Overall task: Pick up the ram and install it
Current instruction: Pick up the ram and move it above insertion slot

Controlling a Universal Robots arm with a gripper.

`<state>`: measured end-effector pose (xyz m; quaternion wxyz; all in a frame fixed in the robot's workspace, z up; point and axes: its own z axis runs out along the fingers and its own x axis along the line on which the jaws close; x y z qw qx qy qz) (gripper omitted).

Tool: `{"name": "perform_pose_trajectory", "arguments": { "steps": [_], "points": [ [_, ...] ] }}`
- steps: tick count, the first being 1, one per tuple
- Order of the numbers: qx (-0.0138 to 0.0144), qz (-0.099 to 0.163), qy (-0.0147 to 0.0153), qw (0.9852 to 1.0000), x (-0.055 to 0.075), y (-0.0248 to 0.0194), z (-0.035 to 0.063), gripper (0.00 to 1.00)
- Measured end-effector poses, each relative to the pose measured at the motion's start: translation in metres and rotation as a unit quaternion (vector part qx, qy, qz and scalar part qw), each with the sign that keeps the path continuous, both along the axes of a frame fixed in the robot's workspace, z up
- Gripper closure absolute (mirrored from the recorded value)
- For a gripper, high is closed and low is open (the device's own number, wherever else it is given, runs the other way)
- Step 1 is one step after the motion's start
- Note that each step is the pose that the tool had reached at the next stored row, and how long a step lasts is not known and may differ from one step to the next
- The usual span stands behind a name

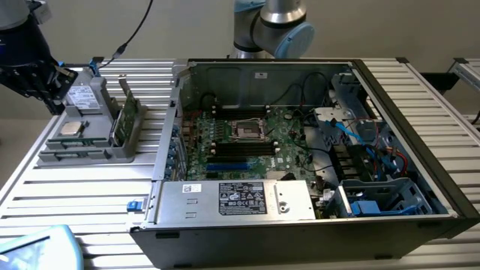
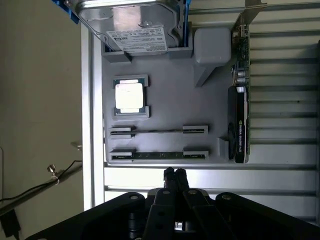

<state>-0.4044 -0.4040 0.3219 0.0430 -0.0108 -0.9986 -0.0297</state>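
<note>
- You are looking at the gripper [image 2: 174, 176] with its two fingers pressed together and nothing between them; it is holding nothing.
- In the exterior view it is hanging above the worktop's [image 1: 90, 191] far corner on the exterior view's left, close to the end of the tray [image 2: 170, 100] where the drive [image 2: 132, 25] is lying.
- The tray is sitting near the worktop's edge on the exterior view's left, just beside the case [image 1: 420, 169].
- The ram [image 2: 159, 155] is sitting in that tray. It is standing on its long edge between two grey clips, along the tray's edge opposite the drive.
- In the wrist view the gripper's tips are showing against the worktop slats just past that ram-side edge, apart from the ram.
- A second thin strip [image 2: 159, 131] is lying parallel just beside the ram in a matching pair of clips; you cannot tell whether it is another stick.
- The processor [image 2: 130, 96] is resting flat in its square pocket, between that strip and the drive.
- The card [image 2: 239, 125] is standing on edge along the tray's long side facing the case.
- The case is lying open across the worktop's middle and toward the exterior view's right edge, with its board [image 1: 289, 152] facing up and the socket [image 1: 248, 130] sitting between rows of dark slots.
- The arm's base [image 1: 270, 28] is standing at the worktop's far edge, behind the case.
</note>
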Motion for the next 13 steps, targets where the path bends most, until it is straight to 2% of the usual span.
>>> {"name": "perform_pose_trajectory", "arguments": {
  "steps": [2,4,7,10,13],
  "points": [
    [0.0001,0.007,-0.0002,1.0,0.0001,0.0,-0.0002,0.89],
    [0.0001,0.026,-0.0001,0.9997,0.0,0.0,-0.0001,0.89],
    [0.0,0.053,0.0,0.9986,0.0,0.0,0.0,0.89],
    [0.0,0.08,0.0,0.9968,0.0,0.0,0.0,0.89],
    [0.0,0.107,0.0,0.9942,0.0,0.0,-0.0001,0.89]
  ]
}}
